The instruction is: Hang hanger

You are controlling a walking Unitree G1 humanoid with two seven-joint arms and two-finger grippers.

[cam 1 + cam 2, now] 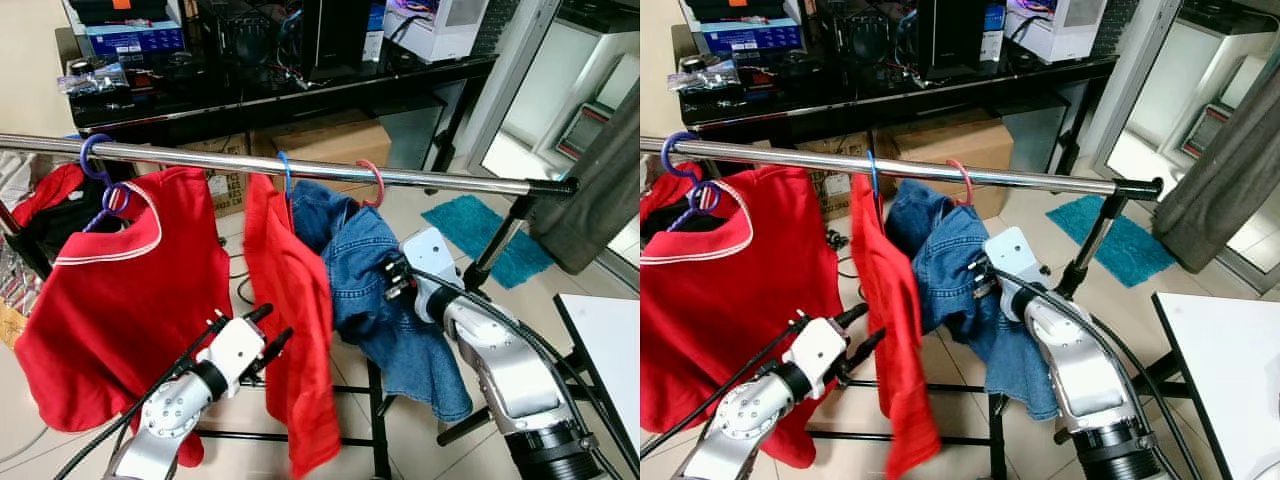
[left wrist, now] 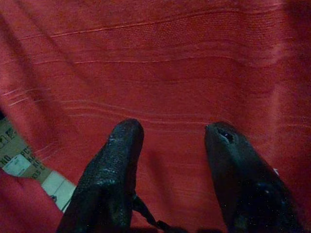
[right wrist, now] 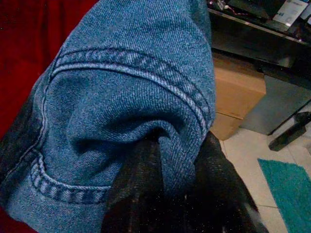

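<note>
Steel rail (image 1: 300, 170) carries the pink hanger (image 1: 374, 182); right gripper (image 3: 177, 160), pinching denim jacket (image 1: 375, 270) at 3 o'clock, should release gently; left gripper (image 2: 170, 145) gapes empty.

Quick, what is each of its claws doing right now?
Left gripper: open, fingers apart against the red shirt.
Right gripper: shut on the blue denim garment.

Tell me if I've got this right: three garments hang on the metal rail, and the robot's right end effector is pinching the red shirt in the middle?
Not quite. The right end effector pinches the denim garment, as the right wrist view shows; the rest is right.
</note>
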